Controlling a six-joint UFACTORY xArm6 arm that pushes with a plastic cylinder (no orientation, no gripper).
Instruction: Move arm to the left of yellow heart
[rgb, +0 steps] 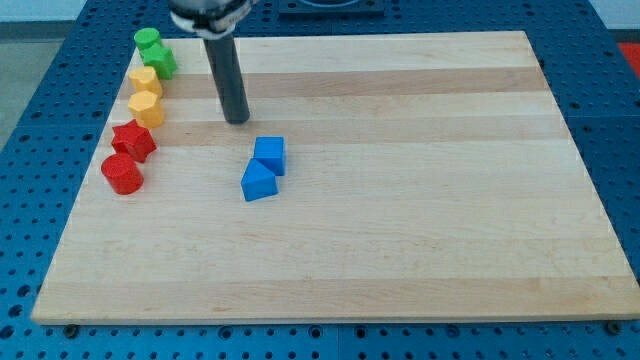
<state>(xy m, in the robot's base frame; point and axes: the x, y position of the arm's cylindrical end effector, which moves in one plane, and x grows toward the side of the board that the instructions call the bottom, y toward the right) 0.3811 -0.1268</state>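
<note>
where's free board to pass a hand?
Free: everything right of the two blue blocks, and the bottom strip below them. Crowded: left edge, with green, yellow and red blocks. My tip is right of yellow.

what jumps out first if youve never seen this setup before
The dark rod coming down from the view's top, my tip resting on the pale wooden board right of the block column. That column along the board's left edge catches the eye next: green blocks at the top, yellow blocks below, red blocks lowest. Two blue blocks sit touching, just below-right of my tip.
</note>
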